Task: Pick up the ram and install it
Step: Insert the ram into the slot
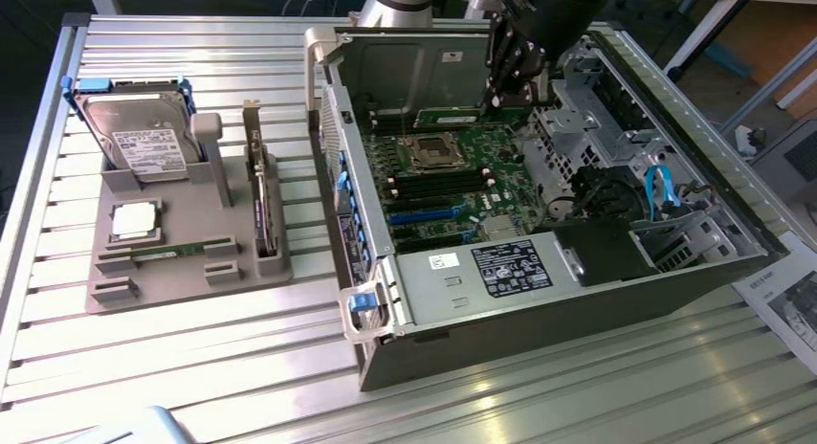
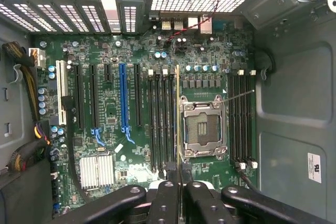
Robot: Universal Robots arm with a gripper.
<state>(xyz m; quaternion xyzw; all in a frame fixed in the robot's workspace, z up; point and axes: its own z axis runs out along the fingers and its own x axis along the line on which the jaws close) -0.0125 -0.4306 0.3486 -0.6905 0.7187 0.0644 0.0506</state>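
The gripper is pinching the ram between its fingers, holding it edge-on over the motherboard inside the case (just beside the CPU socket, along the dark slots).

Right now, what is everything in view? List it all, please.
table: one, silver slats, under everything
computer case: one, dark, open, exterior view's right
motherboard: one, green, inside the computer case
ram: two, green, one held over the motherboard, one in holder
holder: one, grey, exterior view's left
hard drive: one, silver, upright in holder
CPU chip: one, silver, flat in holder
expansion card: one, dark, upright in holder
gripper: one, black, shut on the ram
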